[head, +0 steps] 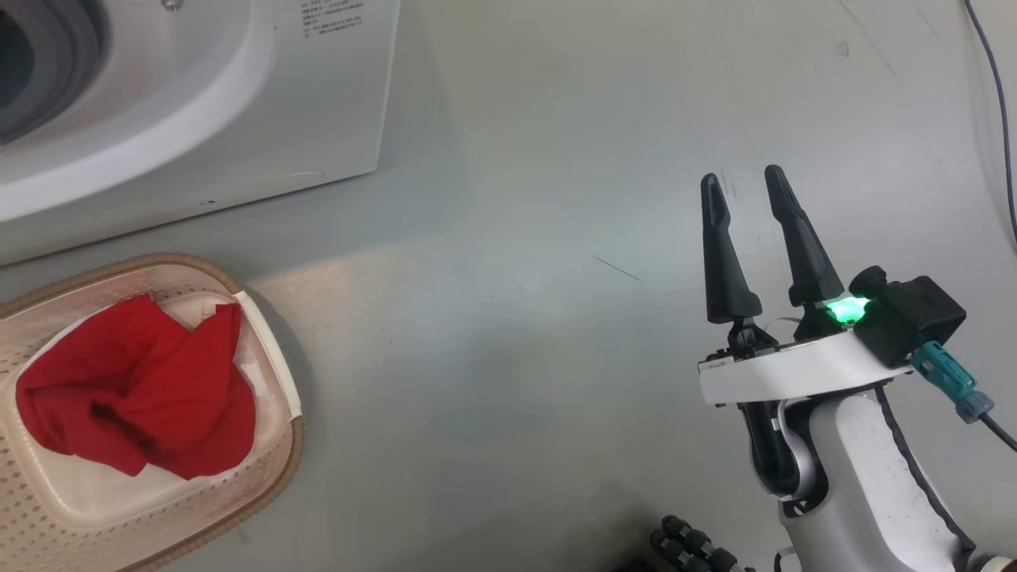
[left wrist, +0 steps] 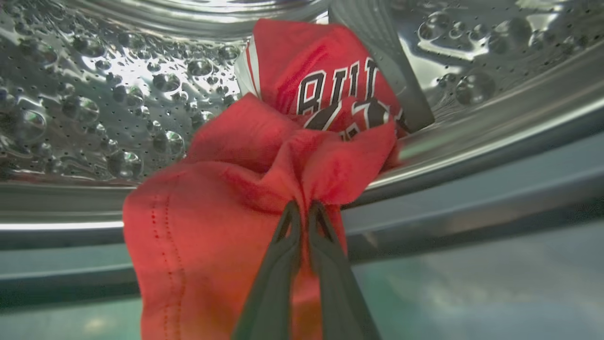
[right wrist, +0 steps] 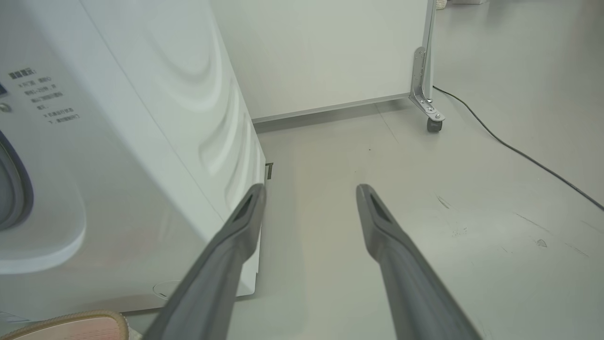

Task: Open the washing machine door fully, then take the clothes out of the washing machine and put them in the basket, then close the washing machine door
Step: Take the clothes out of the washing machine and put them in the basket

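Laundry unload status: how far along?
Done: one bright red garment sits in the cream perforated plastic basket. In hand: left gripper shut on red fabric at the lip of the perforated steel drum, lettered jersey behind. Left: basket it, close door.

Head view: steeply down on the floor (head: 516,357), washing machine (head: 334,103) and basket (head: 295,445). Left wrist view: very close, inside the drum (left wrist: 85,108). Right wrist view: low, along the machine's front, sharing machine and basket rim with the head view.

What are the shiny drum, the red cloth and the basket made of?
Drum: looks like polished steel, mirror-shiny, with bumps and tiny holes. Cloth: soft fabric, matt; it folds and shows a stitched seam. Basket: probably cream plastic, smooth, with punched holes; its brown rim looks woven.
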